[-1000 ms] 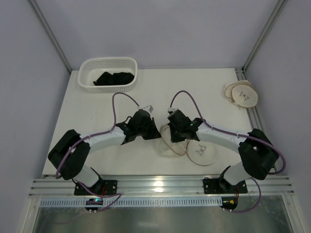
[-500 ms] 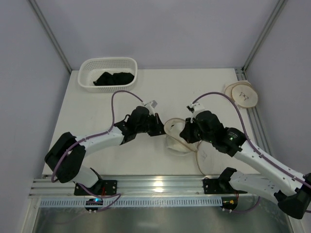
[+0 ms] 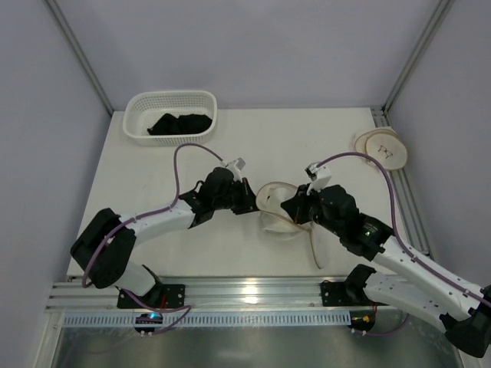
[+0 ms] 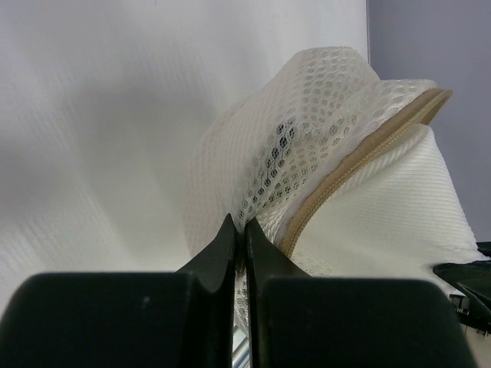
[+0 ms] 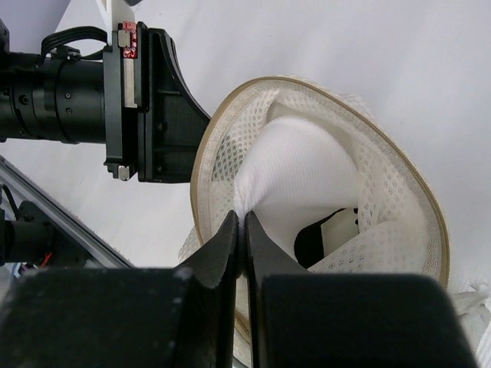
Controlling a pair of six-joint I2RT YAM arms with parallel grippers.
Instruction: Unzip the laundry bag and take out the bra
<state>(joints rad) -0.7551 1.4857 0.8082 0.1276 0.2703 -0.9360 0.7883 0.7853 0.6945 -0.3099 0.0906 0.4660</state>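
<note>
The laundry bag (image 3: 276,211) is held up off the table (image 3: 134,180) between both arms. Its brown-trimmed rim gapes wider than a second ago, and the right arm's elbow has swung outward. My left gripper (image 4: 239,230) is clamped on the honeycomb mesh. The right gripper (image 5: 239,228) pinches white fabric (image 5: 295,169) inside the mouth (lining or bra, I can't tell).

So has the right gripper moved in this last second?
Yes. The right gripper, pinching the laundry bag, has shifted rightward, farther from the white basket.
</note>
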